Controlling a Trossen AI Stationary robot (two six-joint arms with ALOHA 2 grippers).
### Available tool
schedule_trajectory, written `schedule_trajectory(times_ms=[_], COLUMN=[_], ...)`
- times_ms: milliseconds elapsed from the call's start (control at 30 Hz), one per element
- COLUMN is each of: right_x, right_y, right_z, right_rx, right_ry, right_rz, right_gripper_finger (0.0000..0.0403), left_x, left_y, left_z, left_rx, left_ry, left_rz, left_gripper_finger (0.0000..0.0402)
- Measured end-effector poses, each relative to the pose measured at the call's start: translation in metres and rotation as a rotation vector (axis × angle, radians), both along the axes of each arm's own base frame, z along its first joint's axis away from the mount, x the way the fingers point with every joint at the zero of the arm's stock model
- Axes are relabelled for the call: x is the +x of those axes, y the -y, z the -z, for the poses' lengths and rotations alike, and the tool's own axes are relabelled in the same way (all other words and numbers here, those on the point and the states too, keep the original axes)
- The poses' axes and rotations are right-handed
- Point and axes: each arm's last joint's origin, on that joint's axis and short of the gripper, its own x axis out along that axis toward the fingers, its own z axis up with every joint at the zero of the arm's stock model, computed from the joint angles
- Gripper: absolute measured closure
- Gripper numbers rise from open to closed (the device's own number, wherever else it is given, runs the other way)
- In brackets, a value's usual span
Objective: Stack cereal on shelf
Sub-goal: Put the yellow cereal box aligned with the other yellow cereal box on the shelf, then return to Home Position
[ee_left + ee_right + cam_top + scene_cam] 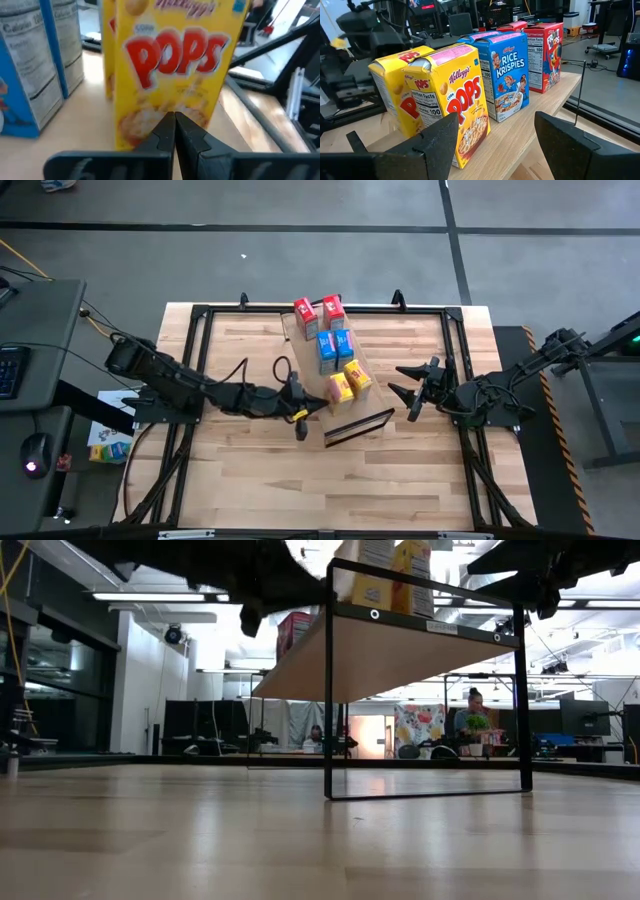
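The shelf (pixel 372 402) is a long light-wood panel on a black frame, slanting across the table's middle. Six cereal boxes stand on it in pairs: two red (pixel 319 310) at the far end, two blue (pixel 335 348), and two yellow (pixel 349 383) nearest the end lip. My left gripper (pixel 318 394) is shut and sits at the shelf's left side, its tips right at a yellow box (pixel 170 55). My right gripper (pixel 410 391) is open and hovers to the right of the shelf, facing the row of boxes (pixel 470 95) without touching them. My left gripper (pixel 175 120) points its shut fingertips level, from the table's left, at the lower part of the yellow box's printed front (pixel 167 107). The box stands upright on the shelf. I cannot tell whether the tips touch it.
A black frame (pixel 200 315) borders the tabletop. The shelf stands raised on thin black legs (pixel 328 690), with open space beneath it. Bare tabletop (pixel 300 480) lies near the front edge. People sit in the room beyond the table (pixel 475 705).
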Motion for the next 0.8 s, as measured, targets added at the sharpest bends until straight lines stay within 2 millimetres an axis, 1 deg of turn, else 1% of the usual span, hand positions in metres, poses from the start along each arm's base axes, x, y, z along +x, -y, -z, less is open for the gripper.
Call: schedule_trajectory(times_ms=[233,367,467,533,600,800], right_x=[0.000,0.000,0.000,0.000,0.000,0.003], right_y=[0.000,0.000,0.000,0.000,-0.001,-0.008], right_z=[0.000,0.000,0.000,0.000,0.001,0.004], right_rx=[0.000,-0.002,-0.002,0.002,0.024,0.069], right_ry=[-0.001,-0.004,-0.004,-0.003,0.001,-0.027], right_rz=[0.000,0.000,0.000,-0.004,-0.029,-0.250], right_gripper_finger=[0.0148,0.0148,0.0148,0.0148,0.0148,0.0148], left_x=[0.010,0.011,0.010,0.007,0.003,-0.017], left_y=[-0.007,-0.007,-0.005,-0.004,-0.003,-0.003], left_z=[0.000,0.004,0.003,-0.002,-0.010,-0.037], left_rx=[0.008,0.013,0.035,0.059,0.082,0.182], left_ry=[-0.008,-0.032,-0.030,-0.027,-0.013,-0.009], left_rz=[-0.016,-0.015,-0.002,0.007,0.009,-0.011], left_gripper_finger=[0.0401,0.0401,0.0401,0.0401,0.0401,0.0401])
